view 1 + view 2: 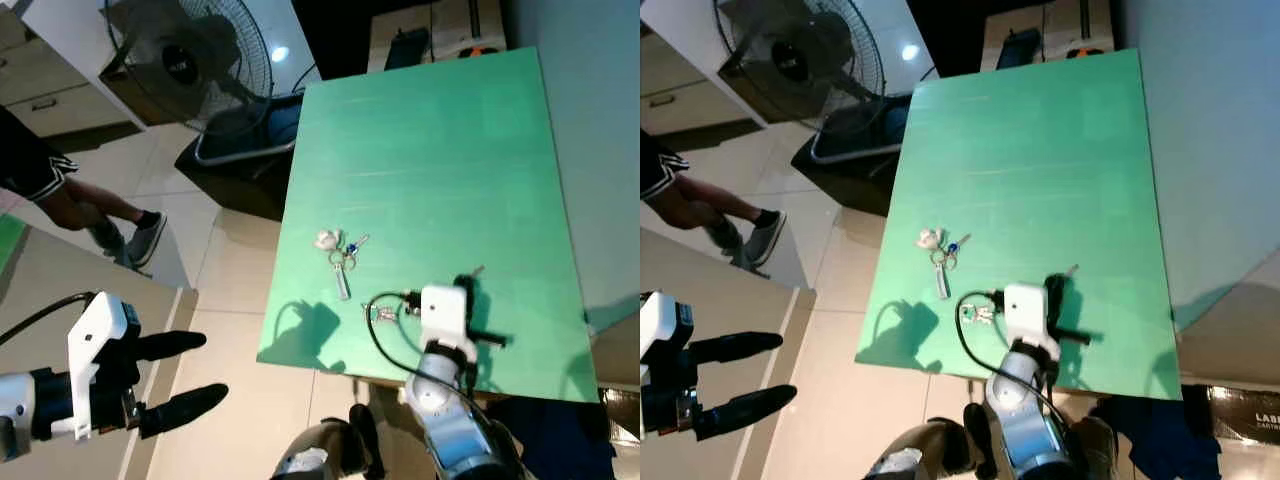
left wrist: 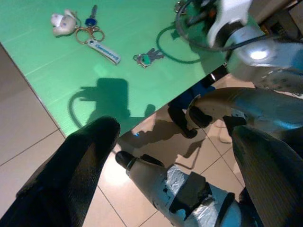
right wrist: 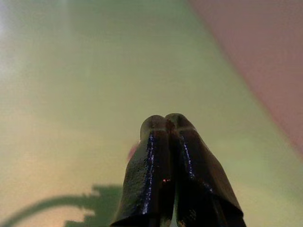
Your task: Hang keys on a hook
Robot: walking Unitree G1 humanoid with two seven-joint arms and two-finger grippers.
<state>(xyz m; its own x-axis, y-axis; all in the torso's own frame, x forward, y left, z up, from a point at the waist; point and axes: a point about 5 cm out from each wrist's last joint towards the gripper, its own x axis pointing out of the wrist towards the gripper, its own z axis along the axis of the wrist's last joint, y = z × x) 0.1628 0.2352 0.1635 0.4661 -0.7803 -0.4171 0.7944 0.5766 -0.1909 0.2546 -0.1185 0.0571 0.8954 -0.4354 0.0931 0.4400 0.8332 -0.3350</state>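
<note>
A key bunch (image 1: pixel 340 255) with a white plush charm, a blue key and a white tag lies on the green table (image 1: pixel 440 150), left of centre. A smaller bunch (image 1: pixel 383 313) lies nearer the front edge, beside my right wrist. My right gripper (image 1: pixel 470 280) is low over the table's front part, to the right of both bunches. Its fingers (image 3: pixel 156 156) are pressed shut, with nothing seen between them. A small grey thing pokes out by its tip; I cannot tell what it is. My left gripper (image 1: pixel 185 375) hangs open over the floor, left of the table.
A standing fan (image 1: pixel 190 60) and a black base (image 1: pixel 245 160) sit off the table's far-left corner. A person's legs (image 1: pixel 90 215) stand at the left by a beige counter (image 1: pixel 60 290). Boxes (image 1: pixel 430 35) lie behind the table. A pale wall (image 1: pixel 600 150) runs along its right side.
</note>
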